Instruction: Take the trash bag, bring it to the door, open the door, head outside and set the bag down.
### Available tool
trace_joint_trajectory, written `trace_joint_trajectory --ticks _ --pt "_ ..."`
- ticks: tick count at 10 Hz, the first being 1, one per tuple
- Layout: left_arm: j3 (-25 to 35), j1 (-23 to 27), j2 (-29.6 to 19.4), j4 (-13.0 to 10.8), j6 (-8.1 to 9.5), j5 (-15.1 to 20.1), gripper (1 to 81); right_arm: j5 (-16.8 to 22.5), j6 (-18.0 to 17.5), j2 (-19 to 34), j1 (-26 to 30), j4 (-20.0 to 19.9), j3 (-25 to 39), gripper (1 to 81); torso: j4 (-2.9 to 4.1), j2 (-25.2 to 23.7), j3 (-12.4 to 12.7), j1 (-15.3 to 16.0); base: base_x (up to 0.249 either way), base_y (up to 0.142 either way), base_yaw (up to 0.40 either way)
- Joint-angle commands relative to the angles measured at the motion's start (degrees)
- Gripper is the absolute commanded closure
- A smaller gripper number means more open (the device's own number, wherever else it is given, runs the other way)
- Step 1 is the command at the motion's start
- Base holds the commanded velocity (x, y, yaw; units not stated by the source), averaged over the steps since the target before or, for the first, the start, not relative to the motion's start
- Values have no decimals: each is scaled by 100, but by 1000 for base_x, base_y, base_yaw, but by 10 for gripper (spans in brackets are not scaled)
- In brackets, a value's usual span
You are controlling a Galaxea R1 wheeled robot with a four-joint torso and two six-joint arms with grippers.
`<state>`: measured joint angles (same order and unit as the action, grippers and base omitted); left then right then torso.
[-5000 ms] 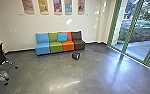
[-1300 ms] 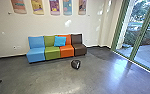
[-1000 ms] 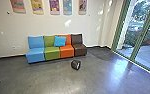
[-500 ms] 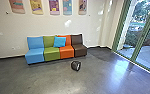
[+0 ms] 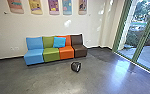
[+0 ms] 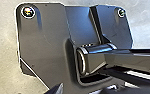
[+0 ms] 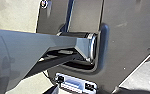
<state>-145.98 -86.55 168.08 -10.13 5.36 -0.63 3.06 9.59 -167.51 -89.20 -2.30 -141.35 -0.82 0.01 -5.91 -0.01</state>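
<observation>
Left gripper: wide or narrow, cannot tell; not on the bag, which is on the floor.
Right gripper: same, cannot tell; not on the bag either.
Trash bag: a dark, rounded bundle (image 5: 76,67), taken to be the bag; on the floor (image 5: 41,80), just below the centre of the head frame, a pale patch on its right side.
Bearing from grippers: ahead of the robot, almost on the midline; judged out of arm's reach from here.
Long axis: none clear; outline is compact, about as tall as wide. No preferred gripping direction can be read from it.
Nearer arm: no clear winner; bag sits too close to the middle column of the frame to favour either side.
Surroundings of bag: apart from the row of seats (image 5: 51,53), on the near side of it, below the orange and brown ones.
Glazing: green-framed (image 5: 143,42), right of frame, well apart from the bag; which part is the door, cannot tell.
Approach, judged: base forward nearly straight, then a low reach down to the floor.
</observation>
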Motion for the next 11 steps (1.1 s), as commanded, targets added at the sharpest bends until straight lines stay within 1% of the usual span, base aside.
trace_joint_trajectory --ticks 1,11 --pt "43 205 -29 -15 -35 327 10 397 34 13 187 37 38 10 0 -1 0 1 116 0 0" --pt "43 204 -20 2 -35 327 10 397 34 4 187 37 12 10 0 -1 0 1 138 0 0"
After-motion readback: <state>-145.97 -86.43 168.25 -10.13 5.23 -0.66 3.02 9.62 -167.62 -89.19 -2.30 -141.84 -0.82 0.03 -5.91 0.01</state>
